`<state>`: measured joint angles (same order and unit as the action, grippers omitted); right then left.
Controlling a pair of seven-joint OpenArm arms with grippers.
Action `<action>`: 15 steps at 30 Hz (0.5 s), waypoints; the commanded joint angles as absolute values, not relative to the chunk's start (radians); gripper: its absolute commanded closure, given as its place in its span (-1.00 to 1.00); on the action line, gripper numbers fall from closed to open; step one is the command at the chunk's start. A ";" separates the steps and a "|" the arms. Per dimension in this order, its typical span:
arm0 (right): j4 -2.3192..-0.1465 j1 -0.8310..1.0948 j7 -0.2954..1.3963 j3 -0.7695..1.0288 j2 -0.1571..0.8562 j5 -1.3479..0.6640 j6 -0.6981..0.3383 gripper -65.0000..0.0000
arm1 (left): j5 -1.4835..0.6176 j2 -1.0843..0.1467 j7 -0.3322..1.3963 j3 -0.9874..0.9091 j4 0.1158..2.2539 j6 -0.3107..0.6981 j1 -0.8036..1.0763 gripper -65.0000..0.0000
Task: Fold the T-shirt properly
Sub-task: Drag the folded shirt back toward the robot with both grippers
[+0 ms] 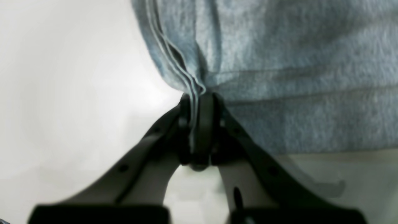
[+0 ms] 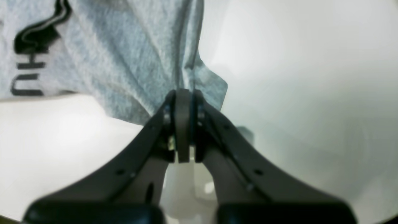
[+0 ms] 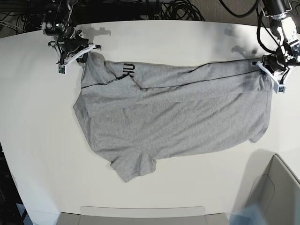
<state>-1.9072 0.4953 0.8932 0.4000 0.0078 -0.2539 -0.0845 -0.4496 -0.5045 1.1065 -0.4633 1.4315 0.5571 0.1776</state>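
T-shirt lies spread mid-table, far edge partly folded over. You've got the left gripper and right gripper both pinched tight on that edge's corners. Grey bin sits at near corner; bare tabletop all round

1. A heather-grey short-sleeved cotton T-shirt is shown spread lengthwise across the white table, largely flat, plain side up.
2. Its far edge is folded over toward the near side as a long band, and part of the black block lettering is exposed at the band's left end in the base view.
3. One short sleeve is seen projecting toward the near edge.
4. Soft creases are seen across the body.
5. The two far corners are drawn up into bunched pleats, where layered hem edges are visible.
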 commanded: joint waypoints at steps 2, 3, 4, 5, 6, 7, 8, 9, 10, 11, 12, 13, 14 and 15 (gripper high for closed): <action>-1.937 0.519 0.878 0.406 -0.002 -0.260 -0.143 1.00 | -0.447 -0.532 1.107 -0.507 1.445 0.572 0.191 1.00; -1.937 0.533 0.878 0.407 -0.010 -0.257 -0.160 1.00 | -0.447 -0.535 1.107 -0.521 1.445 0.578 0.203 1.00; -1.937 0.541 0.878 0.407 -0.012 -0.255 -0.165 1.00 | -0.447 -0.547 1.107 -0.526 1.445 0.584 0.213 1.00; -1.937 0.550 0.878 0.409 -0.012 -0.255 -0.165 1.00 | -0.447 -0.558 1.107 -0.527 1.445 0.584 0.228 1.00; -1.937 0.559 0.878 0.409 -0.012 -0.255 -0.165 1.00 | -0.447 -0.564 1.107 -0.527 1.445 0.584 0.243 1.00; -1.937 0.565 0.877 0.409 -0.012 -0.255 -0.165 1.00 | -0.447 -0.565 1.107 -0.527 1.445 0.584 0.252 1.00; -1.937 0.570 0.877 0.409 -0.010 -0.255 -0.165 1.00 | -0.447 -0.565 1.106 -0.527 1.445 0.584 0.259 1.00; -1.937 0.572 0.877 0.417 -0.010 -0.255 -0.165 1.00 | -0.446 -0.565 1.098 -0.527 1.445 0.584 0.265 1.00; -1.937 0.570 0.877 0.433 -0.012 -0.254 -0.165 1.00 | -0.446 -0.565 1.082 -0.527 1.445 0.584 0.266 1.00; -1.937 0.567 0.877 0.453 -0.013 -0.254 -0.165 1.00 | -0.446 -0.565 1.069 -0.527 1.445 0.582 0.269 1.00; -1.936 0.565 0.877 0.475 -0.016 -0.254 -0.165 1.00 | -0.438 -0.565 1.055 -0.527 1.445 0.579 0.277 1.00; -1.936 0.556 0.877 0.493 -0.021 -0.255 -0.165 1.00 | -0.414 -0.565 1.052 -0.527 1.445 0.579 0.278 1.00; -1.936 0.545 0.877 0.509 -0.022 -0.254 -0.165 1.00 | -0.383 -0.564 1.049 -0.526 1.445 0.581 0.278 1.00; -1.936 0.542 0.878 0.524 -0.022 -0.254 -0.165 1.00 | -0.348 -0.561 1.046 -0.526 1.445 0.581 0.277 1.00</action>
